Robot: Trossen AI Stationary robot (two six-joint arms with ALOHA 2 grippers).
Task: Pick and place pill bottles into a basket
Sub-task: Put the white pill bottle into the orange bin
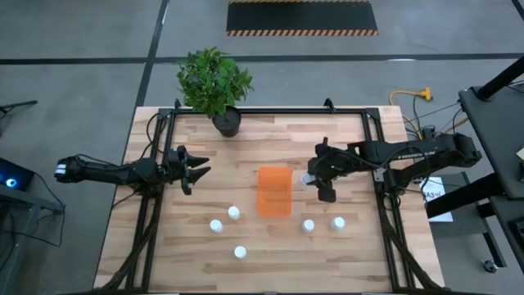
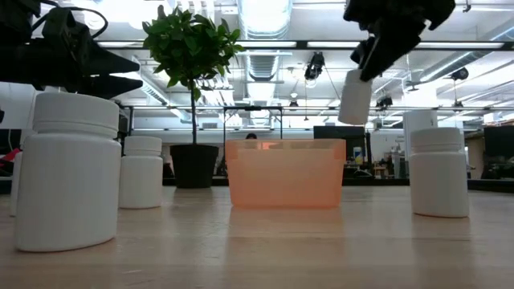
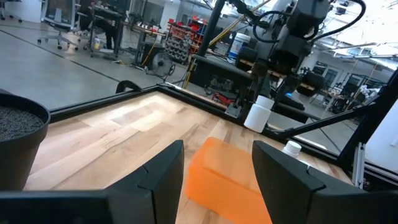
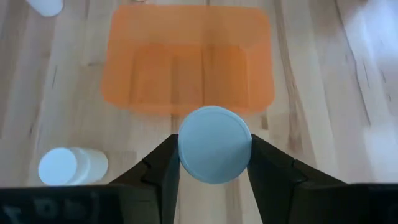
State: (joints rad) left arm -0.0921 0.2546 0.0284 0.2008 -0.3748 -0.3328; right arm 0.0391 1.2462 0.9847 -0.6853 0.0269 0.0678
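The orange basket [image 1: 274, 192] stands mid-table. My right gripper [image 1: 311, 179] hangs just right of it, above the table, shut on a white pill bottle [image 2: 354, 96]. In the right wrist view the bottle's round end [image 4: 214, 152] shows between the fingers, with the basket [image 4: 186, 62] beyond it. Several more pill bottles stand upright on the table: three near-left of the basket [image 1: 234, 213] [image 1: 216, 225] [image 1: 240, 252] and two near-right of it [image 1: 308, 225] [image 1: 337, 222]. My left gripper [image 1: 196, 168] waits open at the left, pointing level toward the basket [image 3: 227, 174]. My right gripper pinches the pill bottle by its upper end [image 4: 186, 163], one finger on each side of the round body. The fingers slant down from the table's right side. The bottle hangs below them, slightly tilted and lifted clear of the table, higher than the basket's rim [image 2: 285, 144].
A black pot with a green plant [image 1: 221, 98] stands at the table's far edge, left of centre. Black frame rails run along the table's left, right and far sides [image 1: 270, 113]. Bare wood lies between the basket and the far rail.
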